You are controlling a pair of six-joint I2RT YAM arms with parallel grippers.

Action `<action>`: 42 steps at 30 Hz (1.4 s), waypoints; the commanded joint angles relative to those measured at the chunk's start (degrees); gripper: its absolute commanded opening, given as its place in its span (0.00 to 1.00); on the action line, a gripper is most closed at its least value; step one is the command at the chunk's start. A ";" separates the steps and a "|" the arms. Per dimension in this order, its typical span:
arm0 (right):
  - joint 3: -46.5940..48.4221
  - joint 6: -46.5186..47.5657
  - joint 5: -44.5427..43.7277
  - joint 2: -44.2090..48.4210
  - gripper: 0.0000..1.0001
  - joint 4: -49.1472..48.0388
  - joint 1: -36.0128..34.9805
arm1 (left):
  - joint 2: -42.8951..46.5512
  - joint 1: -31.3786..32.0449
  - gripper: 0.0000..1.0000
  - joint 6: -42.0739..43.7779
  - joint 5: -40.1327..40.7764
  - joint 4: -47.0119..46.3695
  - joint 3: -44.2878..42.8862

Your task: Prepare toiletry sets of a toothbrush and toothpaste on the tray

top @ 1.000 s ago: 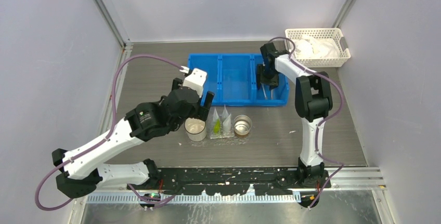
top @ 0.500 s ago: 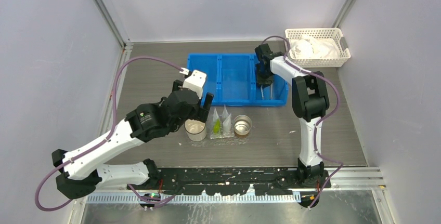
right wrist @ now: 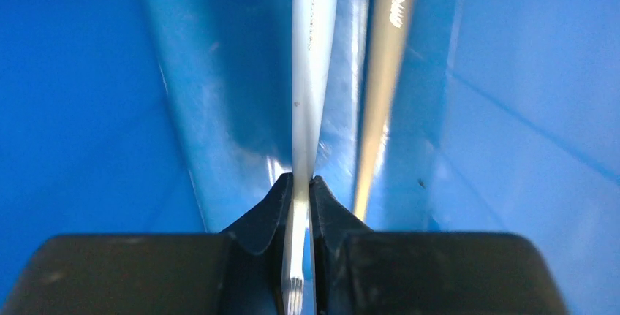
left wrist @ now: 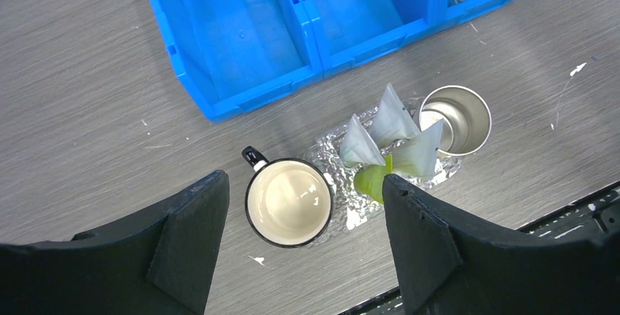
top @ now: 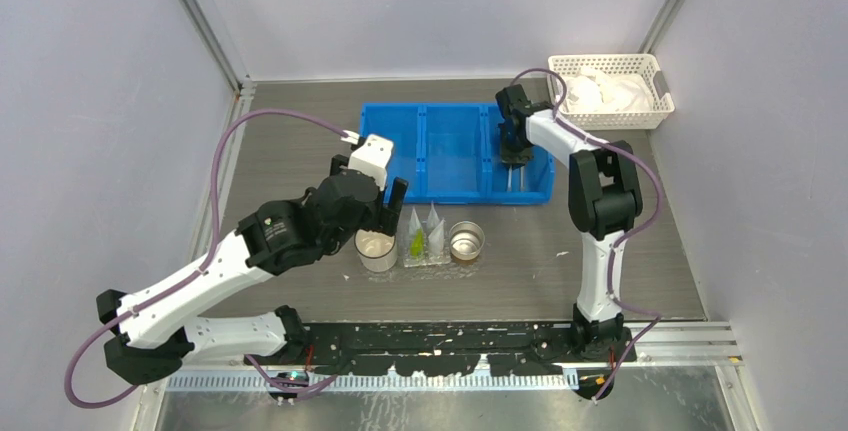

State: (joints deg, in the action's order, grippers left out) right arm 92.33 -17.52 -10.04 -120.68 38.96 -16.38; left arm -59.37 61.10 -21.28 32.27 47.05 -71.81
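Note:
The small clear tray (top: 428, 257) sits on the table between a mug and a steel cup, also in the left wrist view (left wrist: 349, 204). Several pointed clear-wrapped toiletry packets (top: 421, 228) stand in it, white ones (left wrist: 392, 119) and a green one (left wrist: 371, 179). My left gripper (top: 377, 203) is open and empty, hovering above the mug and tray (left wrist: 303, 183). My right gripper (top: 513, 154) is down in the blue bin's right compartment, shut (right wrist: 301, 183) on a pale grey toothbrush (right wrist: 311, 52). A second, tan-handled toothbrush (right wrist: 385, 59) lies beside it.
A white enamel mug (top: 376, 248) stands left of the tray and a steel cup (top: 466, 241) right of it. The blue three-compartment bin (top: 450, 151) lies behind them. A white lattice basket (top: 610, 91) with white wrapping stands at the back right.
My right gripper shifted slightly left and then right inside the bin's right compartment. My left arm barely moved.

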 commanded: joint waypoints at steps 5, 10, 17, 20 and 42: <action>0.86 0.61 -4.55 19.58 0.12 9.25 0.45 | 1.86 -0.22 0.76 -1.83 -1.15 -2.36 1.31; 1.38 0.27 0.30 26.61 0.12 16.19 -1.18 | 1.67 -0.20 0.76 -2.07 -1.59 -3.15 1.74; -0.16 -1.77 8.97 35.06 0.12 23.92 -11.78 | -0.27 -0.28 0.76 -1.09 -1.13 -3.68 -0.81; 0.32 -2.51 13.05 36.06 0.12 27.15 -18.65 | -0.78 -0.21 0.75 -1.16 0.07 -2.79 -1.99; 11.68 -8.90 26.48 28.94 0.16 30.93 -43.07 | 18.23 -0.24 0.74 -17.32 16.21 6.71 10.00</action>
State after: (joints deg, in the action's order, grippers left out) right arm 99.22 -24.60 14.83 -87.92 69.08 -56.55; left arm -43.62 61.08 -32.45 43.31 50.33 -62.54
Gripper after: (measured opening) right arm 0.167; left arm 0.747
